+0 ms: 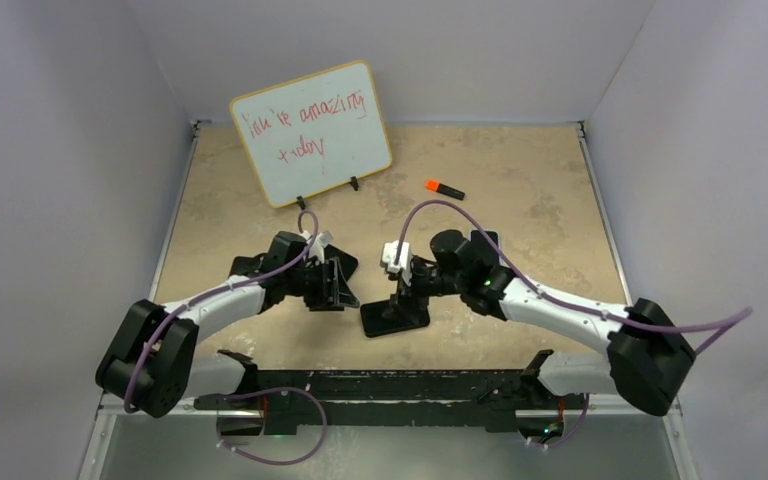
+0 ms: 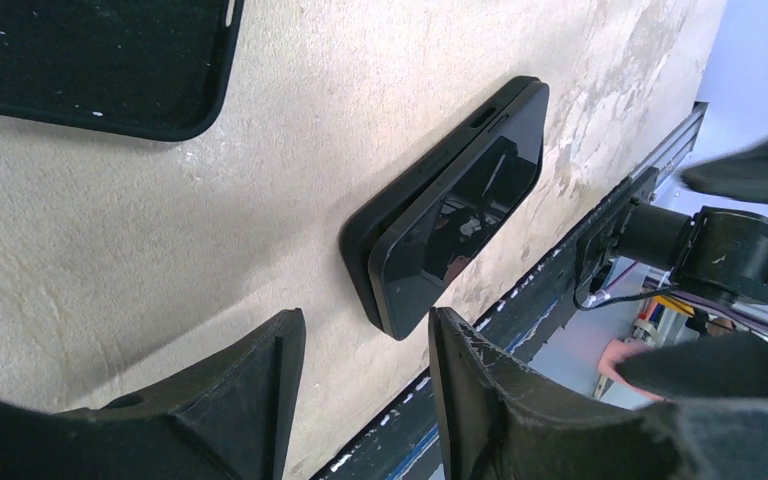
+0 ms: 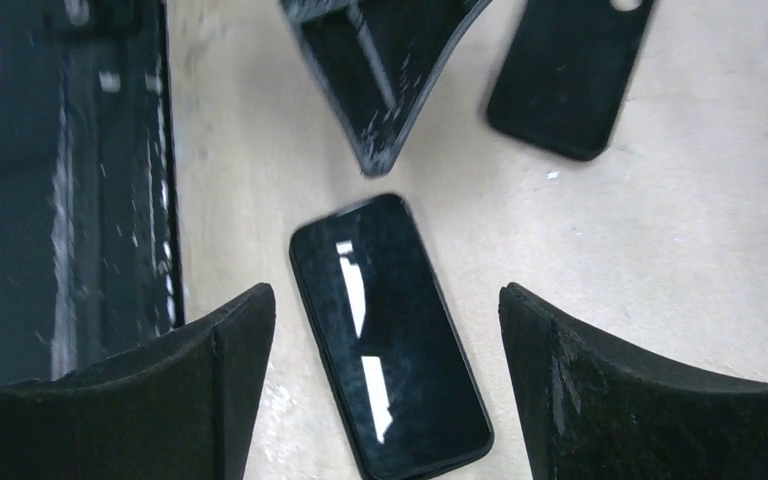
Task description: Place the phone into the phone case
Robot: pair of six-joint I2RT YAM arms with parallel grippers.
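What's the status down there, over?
Left fingers open, empty. Right fingers open over glossy black phone lying flat. Matte black phone case lies apart. Nothing lying between them.

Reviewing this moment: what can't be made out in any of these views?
- Left wrist view: the phone case is cut off by the top and left edges.
- Right wrist view: the case's far end is cut off by the top edge.
- Top view: the case is mostly hidden under the left pincer. The phone is partly covered at its far end by the right pincer and is too small for detail.
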